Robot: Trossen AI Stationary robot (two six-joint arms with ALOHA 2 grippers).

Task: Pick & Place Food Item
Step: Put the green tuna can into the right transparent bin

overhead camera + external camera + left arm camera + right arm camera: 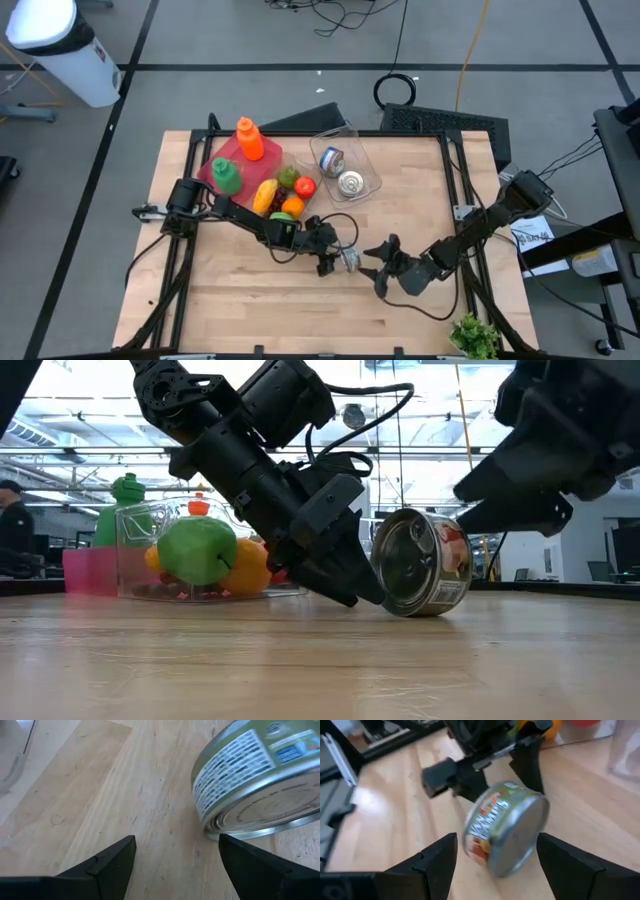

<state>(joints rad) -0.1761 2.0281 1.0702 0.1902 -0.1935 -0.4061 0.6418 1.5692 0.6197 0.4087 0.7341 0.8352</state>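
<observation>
A round tin can (pixel 350 261) with a green and orange label stands tilted on its rim near the middle of the wooden table (pixel 240 320). My left gripper (pixel 331 255) is open just left of it. In the left wrist view the can (pixel 250 775) lies outside the gap, beside one finger. My right gripper (pixel 380 268) is open to the can's right. Its fingers point at the can (pixel 505 830) and stand short of it on either side. The low view shows the can (pixel 425 563) between the two grippers. My left gripper meets the can's lower rim (pixel 216 833) with the outer side of one fingertip (pixel 231 845); nothing is between its fingers. The fingers slant down from the table's left. The can leans tilted beside that finger, its lower rim (pixel 425 610) on the table.
A pink tray (pixel 222 160) at the far left holds an orange bottle (pixel 249 139), a green bottle (pixel 227 176), and a clear container beside it holds fruit (pixel 285 195). Another clear container (pixel 365 160) behind holds two cans. A green plant (pixel 475 337) sits at the near right corner. Bare wood lies toward the near edge.
</observation>
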